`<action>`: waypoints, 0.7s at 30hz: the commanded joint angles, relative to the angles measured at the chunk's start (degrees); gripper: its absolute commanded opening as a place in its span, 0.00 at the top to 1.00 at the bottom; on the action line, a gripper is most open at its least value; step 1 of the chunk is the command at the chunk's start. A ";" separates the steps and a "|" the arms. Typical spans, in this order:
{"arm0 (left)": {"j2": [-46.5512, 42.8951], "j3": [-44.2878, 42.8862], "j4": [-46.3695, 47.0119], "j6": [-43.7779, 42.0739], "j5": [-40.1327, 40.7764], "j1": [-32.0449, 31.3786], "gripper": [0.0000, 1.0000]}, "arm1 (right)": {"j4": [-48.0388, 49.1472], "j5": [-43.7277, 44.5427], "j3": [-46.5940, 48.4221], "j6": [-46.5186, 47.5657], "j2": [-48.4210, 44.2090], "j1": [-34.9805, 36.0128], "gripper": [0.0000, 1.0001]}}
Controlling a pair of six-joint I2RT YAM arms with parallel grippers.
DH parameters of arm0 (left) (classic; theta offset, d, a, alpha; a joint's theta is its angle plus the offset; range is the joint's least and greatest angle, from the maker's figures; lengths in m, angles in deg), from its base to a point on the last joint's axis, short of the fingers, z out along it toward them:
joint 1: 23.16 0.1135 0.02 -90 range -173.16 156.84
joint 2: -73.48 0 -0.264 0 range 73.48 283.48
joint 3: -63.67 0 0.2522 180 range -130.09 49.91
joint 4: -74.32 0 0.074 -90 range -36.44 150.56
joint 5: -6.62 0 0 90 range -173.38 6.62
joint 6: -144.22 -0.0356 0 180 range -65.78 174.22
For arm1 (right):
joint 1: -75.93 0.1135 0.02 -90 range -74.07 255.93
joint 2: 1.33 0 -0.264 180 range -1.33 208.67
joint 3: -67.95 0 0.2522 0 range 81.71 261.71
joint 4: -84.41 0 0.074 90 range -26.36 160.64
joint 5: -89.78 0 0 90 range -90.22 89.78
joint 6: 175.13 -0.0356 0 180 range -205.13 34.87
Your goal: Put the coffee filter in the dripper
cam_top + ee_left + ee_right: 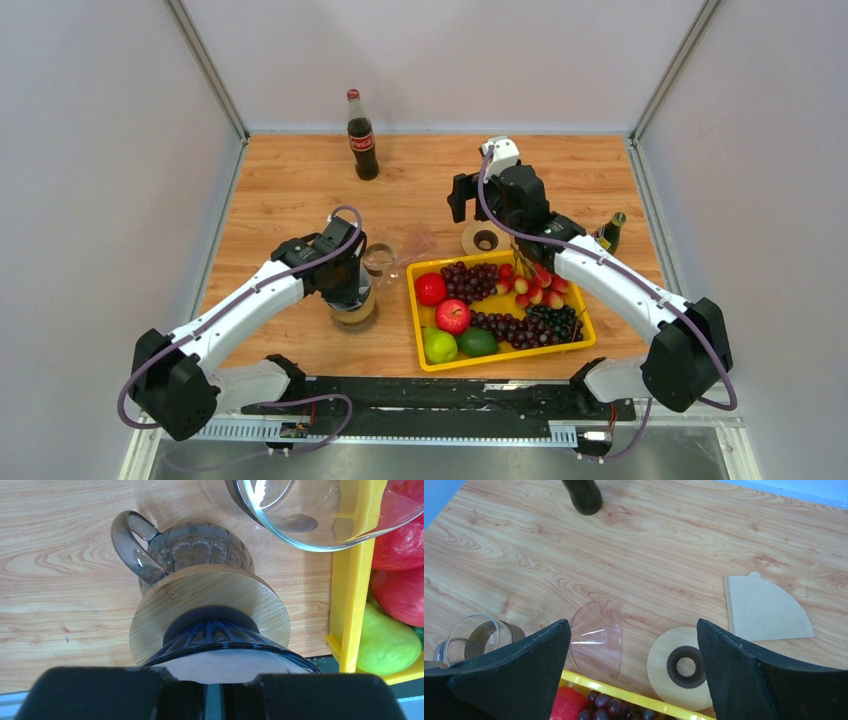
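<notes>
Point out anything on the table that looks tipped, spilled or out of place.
What looks like a clear cup lies on its side at the far rim of the yellow tray, beside the wooden ring. Nothing looks spilled.

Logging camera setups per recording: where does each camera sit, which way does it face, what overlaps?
Top external: above, behind the bases, looking down on the table; both arms whole, left gripper, right gripper.
Left wrist: on the left arm, looking down past its fingers at the dripper.
Right wrist: on the right arm, looking down between wide-open fingers at the clear cup and the wooden ring.
Shared: all three show the yellow tray.
</notes>
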 commanded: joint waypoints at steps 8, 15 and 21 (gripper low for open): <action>1.23 0.46 -1.48 0.50 1.76 -0.78 0.74 | 1.19 0.92 0.56 -0.59 -1.07 -0.42 0.00; 1.85 -0.93 -2.86 0.04 2.24 -0.97 0.65 | 1.19 0.95 0.59 -0.43 -1.35 -0.48 0.00; 2.56 -1.49 -3.06 -0.56 1.93 -1.07 0.61 | 1.20 1.04 0.63 -0.06 -1.55 -0.49 0.00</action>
